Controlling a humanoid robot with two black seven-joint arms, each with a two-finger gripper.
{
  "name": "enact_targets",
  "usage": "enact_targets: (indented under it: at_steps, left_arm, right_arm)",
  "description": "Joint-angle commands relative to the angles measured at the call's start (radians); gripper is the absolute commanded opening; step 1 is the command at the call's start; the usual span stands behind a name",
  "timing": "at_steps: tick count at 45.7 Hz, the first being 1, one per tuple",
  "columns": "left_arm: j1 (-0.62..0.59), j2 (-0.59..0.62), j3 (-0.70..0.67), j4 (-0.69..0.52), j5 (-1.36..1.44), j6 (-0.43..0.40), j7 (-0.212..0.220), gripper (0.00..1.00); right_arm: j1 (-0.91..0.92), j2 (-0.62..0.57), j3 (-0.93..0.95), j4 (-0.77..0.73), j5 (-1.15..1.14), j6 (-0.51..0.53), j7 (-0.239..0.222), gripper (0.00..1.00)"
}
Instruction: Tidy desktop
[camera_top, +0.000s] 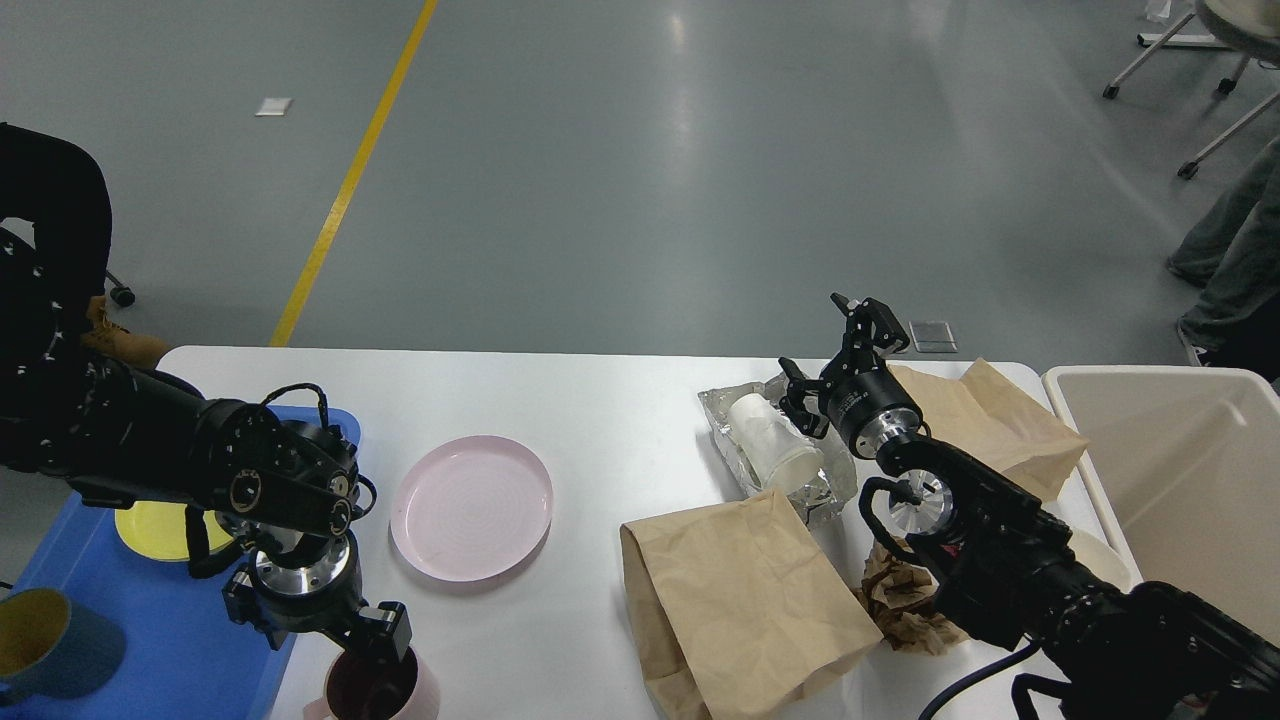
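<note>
Reaching arm: left gripper (385, 640) dips into the round pink cup (375, 690), finger inside to lift it; grip unclear.
Waiting arm: right gripper (835, 350) hovers, fingers spread, holding nothing.

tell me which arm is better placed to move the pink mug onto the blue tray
Left. The left gripper is already at the rim of the pink mug, right beside the blue tray. The right gripper is far across the desktop, near the white cup.

Smooth white desktop (620, 420); matt creased paper bag (735, 605); glossy pink plate (471, 507)
</note>
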Motion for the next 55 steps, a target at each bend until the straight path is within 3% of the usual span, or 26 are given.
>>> enact_targets:
  at_steps: [1,16,28,33,40,50,55]
  left_arm:
    - [0.028,-0.028,0.0,0.028,0.0,0.001,0.0,0.96]
    - [0.037,-0.065,-0.001,0.028,0.0,0.039,0.0,0.95]
    - [0.06,-0.069,-0.012,0.027,0.0,0.036,0.025,0.88]
    - [0.065,-0.068,-0.014,0.027,0.0,0.016,0.048,0.68]
    - [0.075,-0.065,-0.021,0.027,-0.003,-0.003,0.106,0.47]
    - [0.103,-0.057,-0.046,0.028,-0.006,-0.01,0.186,0.24]
    - [0.117,-0.056,-0.063,0.028,-0.008,-0.022,0.214,0.19]
  right_arm:
    - [0.0,0.0,0.0,0.0,0.0,0.0,0.0,1.0]
    - [0.0,0.0,0.0,0.0,0.0,0.0,0.0,1.0]
    - [0.0,0.0,0.0,0.0,0.0,0.0,0.0,1.0]
    - [0.0,0.0,0.0,0.0,0.0,0.0,0.0,1.0]
    - [0.0,0.0,0.0,0.0,0.0,0.0,0.0,1.0]
    - [0.0,0.0,0.0,0.0,0.0,0.0,0.0,1.0]
    - [0.0,0.0,0.0,0.0,0.0,0.0,0.0,1.0]
